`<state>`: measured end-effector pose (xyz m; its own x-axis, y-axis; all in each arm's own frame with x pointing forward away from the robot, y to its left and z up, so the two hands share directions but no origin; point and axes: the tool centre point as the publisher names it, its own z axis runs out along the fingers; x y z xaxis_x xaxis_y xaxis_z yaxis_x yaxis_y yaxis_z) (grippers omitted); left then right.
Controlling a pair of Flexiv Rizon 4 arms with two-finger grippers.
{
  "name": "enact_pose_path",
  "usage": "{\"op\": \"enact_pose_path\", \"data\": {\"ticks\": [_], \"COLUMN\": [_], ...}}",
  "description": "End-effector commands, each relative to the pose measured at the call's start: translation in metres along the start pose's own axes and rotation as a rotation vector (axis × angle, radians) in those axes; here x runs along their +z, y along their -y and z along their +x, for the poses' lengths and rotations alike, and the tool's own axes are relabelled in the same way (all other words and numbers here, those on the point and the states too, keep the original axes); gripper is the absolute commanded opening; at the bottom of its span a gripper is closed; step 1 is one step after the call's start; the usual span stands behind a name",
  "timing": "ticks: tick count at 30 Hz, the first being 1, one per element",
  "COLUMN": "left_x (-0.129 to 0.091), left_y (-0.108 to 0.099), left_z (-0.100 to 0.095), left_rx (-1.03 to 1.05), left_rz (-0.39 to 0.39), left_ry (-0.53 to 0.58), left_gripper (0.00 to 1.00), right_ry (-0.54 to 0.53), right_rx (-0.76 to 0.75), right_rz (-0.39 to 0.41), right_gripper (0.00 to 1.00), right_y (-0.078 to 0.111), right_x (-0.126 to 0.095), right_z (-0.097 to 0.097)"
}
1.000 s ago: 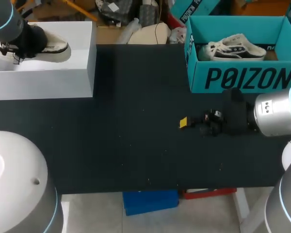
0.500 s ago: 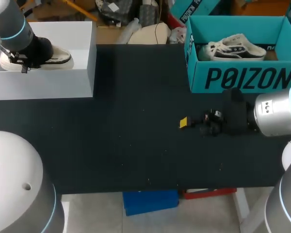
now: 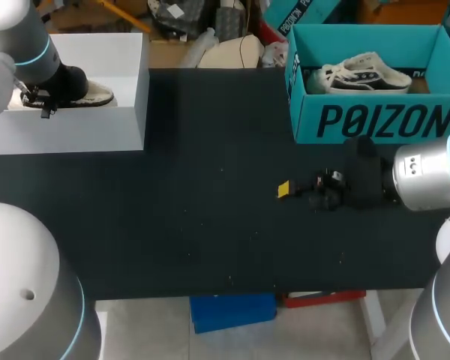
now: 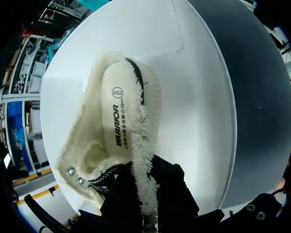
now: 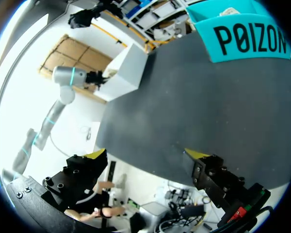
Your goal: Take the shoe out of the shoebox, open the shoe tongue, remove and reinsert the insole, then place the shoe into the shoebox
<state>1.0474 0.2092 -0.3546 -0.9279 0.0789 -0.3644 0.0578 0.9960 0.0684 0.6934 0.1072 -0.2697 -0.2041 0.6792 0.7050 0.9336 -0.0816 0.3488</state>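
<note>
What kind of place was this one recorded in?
Probably a robot lab bench set up for shoe handling: a black-topped table, a teal shoebox holding a sneaker, and my left gripper shut on a fleece-lined shoe in a white box.

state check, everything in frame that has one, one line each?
white shoebox: open, no lid on it.
fleece-lined shoe: in the white shoebox, gripped at its collar.
insole: seated inside the shoe.
left tool: shut on the shoe's collar.
right tool: open, empty, over the table.
teal shoebox: open, sneaker lying inside.
</note>
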Motion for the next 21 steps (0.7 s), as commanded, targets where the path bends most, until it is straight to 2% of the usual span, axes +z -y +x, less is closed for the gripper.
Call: {"op": "enact_pose_path", "data": {"ticks": [1,6,7,9,11,13,16,19,21], "left_x": [-0.006,-0.017,-0.019,-0.028,-0.037,-0.05,-0.071,-0.095,-0.111], "left_y": [-0.002,-0.002,-0.002,-0.002,-0.002,-0.002,-0.001,0.003,0.009], "left_z": [-0.001,0.002,0.003,0.003,0.003,0.0,-0.009,-0.014,-0.013], "left_rx": [0.007,0.044,0.053,0.043,0.043,0.027,0.008,-0.009,-0.017], "left_rz": [0.002,0.014,0.011,0.033,0.035,0.059,0.055,0.069,0.089], "left_ry": [-0.014,-0.036,-0.035,-0.052,-0.053,-0.067,-0.057,-0.072,-0.099], "left_gripper": [0.21,0.45,0.46,0.45,0.37,0.34,0.33,0.35,0.47], "right_ry": [0.0,0.0,0.0,0.0,0.0,0.0,0.0,0.0,0.0], "right_rx": [0.0,0.0,0.0,0.0,0.0,0.0,0.0,0.0,0.0], "right_rz": [0.001,0.001,0.001,0.001,0.001,0.001,0.001,0.001,0.001], "right_gripper": [1.0,1.0,1.0,1.0,1.0,1.0,1.0,1.0,1.0], "right_y": [0.0,0.0,0.0,0.0,0.0,0.0,0.0,0.0,0.0], "right_x": [-0.001,-0.001,-0.001,-0.001,-0.001,-0.001,-0.001,-0.001,-0.001], "right_z": [0.0,0.0,0.0,0.0,0.0,0.0,0.0,0.0,0.0]}}
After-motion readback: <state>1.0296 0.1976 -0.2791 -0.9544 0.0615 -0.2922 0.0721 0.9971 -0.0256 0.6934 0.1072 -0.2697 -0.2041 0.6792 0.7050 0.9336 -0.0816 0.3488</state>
